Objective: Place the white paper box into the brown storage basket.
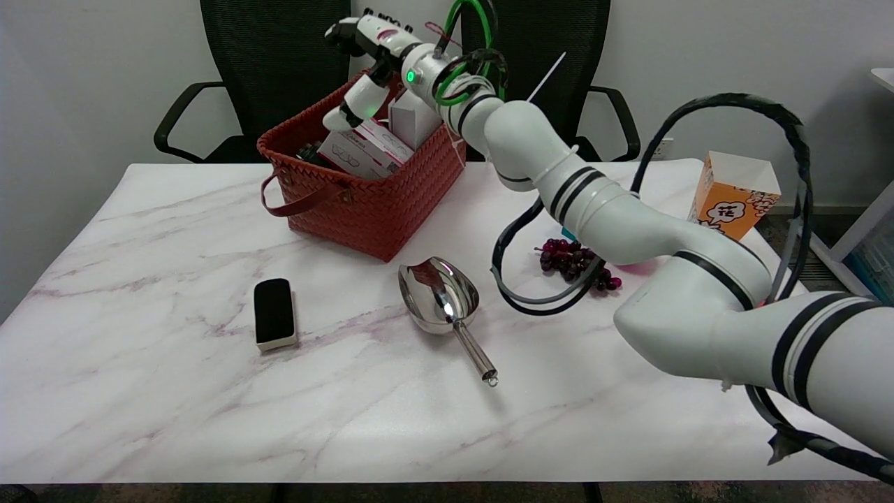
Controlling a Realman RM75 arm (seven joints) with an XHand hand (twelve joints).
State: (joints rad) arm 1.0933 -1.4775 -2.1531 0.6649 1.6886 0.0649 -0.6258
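Observation:
The brown woven storage basket [380,202] stands at the back middle of the table, one handle hanging down its front. A plain white paper box [412,120] stands inside it against the right wall. Beside that box, a white box with pink print [360,150] lies tilted in the basket. My right hand [370,56] hovers over the basket's far side, with its fingers spread and nothing in them. One finger [355,105] points down toward the printed box, just left of the white box. I cannot tell whether it touches anything.
A black eraser block [274,312] and a metal scoop [440,290] lie in front of the basket. Dark grapes [576,262] sit under my forearm, and an orange popcorn box [733,195] stands at the right. Two black chairs [272,70] stand behind the table.

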